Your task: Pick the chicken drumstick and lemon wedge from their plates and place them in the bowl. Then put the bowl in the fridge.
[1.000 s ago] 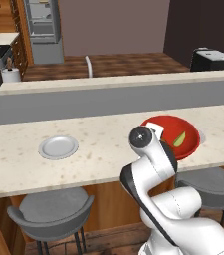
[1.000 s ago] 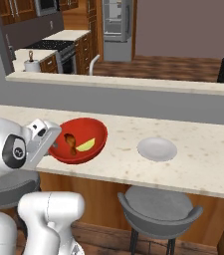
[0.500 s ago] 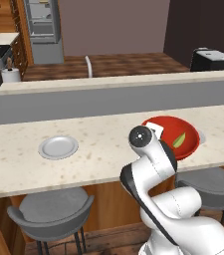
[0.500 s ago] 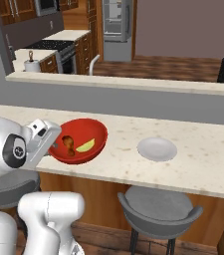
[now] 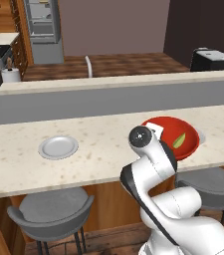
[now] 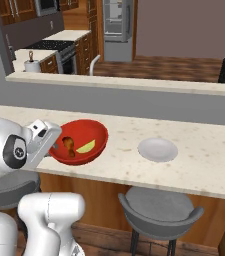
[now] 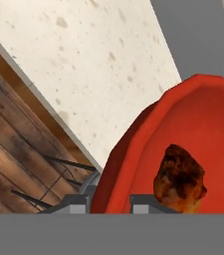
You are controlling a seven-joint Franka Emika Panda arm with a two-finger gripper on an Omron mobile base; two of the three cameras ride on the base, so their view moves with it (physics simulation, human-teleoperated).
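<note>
Little is seen to have moved since the earlier frames: the bowl (image 6: 80,141) is held at the same spot over the near edge of the counter (image 6: 199,150), tilted slightly as before.

At the far end of the room the fridge (image 6: 117,27) is seen, well apart from the counter. On the counter, a grey plate (image 6: 157,149) lies to the right of the bowl in the right base view and to the left in the left base view, where the bowl partly covers the white rim of a second plate (image 5: 201,136).

The bowl's near rim is gripped between the fingers (image 7: 73,204) of the gripper (image 7: 108,205), one inside the wall and one outside.

Inside the bowl the chicken drumstick (image 6: 69,146) lies on the side nearer the gripper, and the lemon wedge (image 6: 86,146) rests just beside it.
</note>
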